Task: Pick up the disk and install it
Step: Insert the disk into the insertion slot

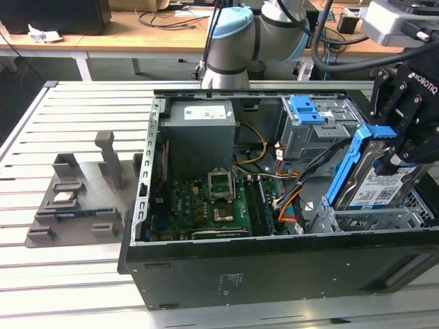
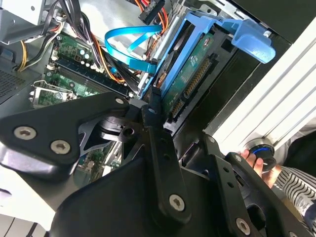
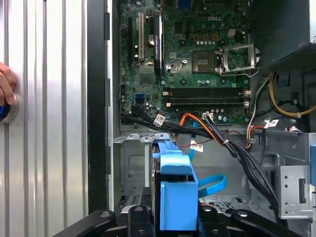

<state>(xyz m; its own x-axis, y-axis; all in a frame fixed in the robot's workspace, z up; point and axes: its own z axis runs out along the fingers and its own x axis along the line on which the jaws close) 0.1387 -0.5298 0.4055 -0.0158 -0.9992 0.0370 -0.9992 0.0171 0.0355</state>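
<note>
While my gripper (image 1: 403,152) hangs over the open computer case (image 1: 274,267) at the exterior view's right, its black fingers (image 1: 411,116) are closed narrowly on the disk (image 1: 374,181), pinching it by the upper end of its bright blue frame. From the fingers the disk slopes downward, its silver face and white-and-blue label turned outward, and its lower end reaches into the grey metal drive cage (image 1: 370,219) at the case's near corner; I cannot tell whether it is seated there. In the second wrist view the disk (image 2: 190,74) runs straight out from between the fingers (image 2: 153,123), its green circuit side showing, with a blue ribbon cable (image 2: 129,47) just beyond it. In the first wrist view the blue frame (image 3: 175,197) sits squarely between the two fingertips (image 3: 136,215), and the motherboard (image 3: 192,64) lies well past it, with a bundle of black and orange cables (image 3: 217,136) between. Another blue-clipped bay (image 1: 309,113) stands farther back in the case, apart from the fingers. Outside the case wall a person's hand (image 2: 259,160) rests by a round button on the slatted table (image 1: 68,103). A grey fixture (image 1: 79,199) stands well apart on the exterior view's left.
</note>
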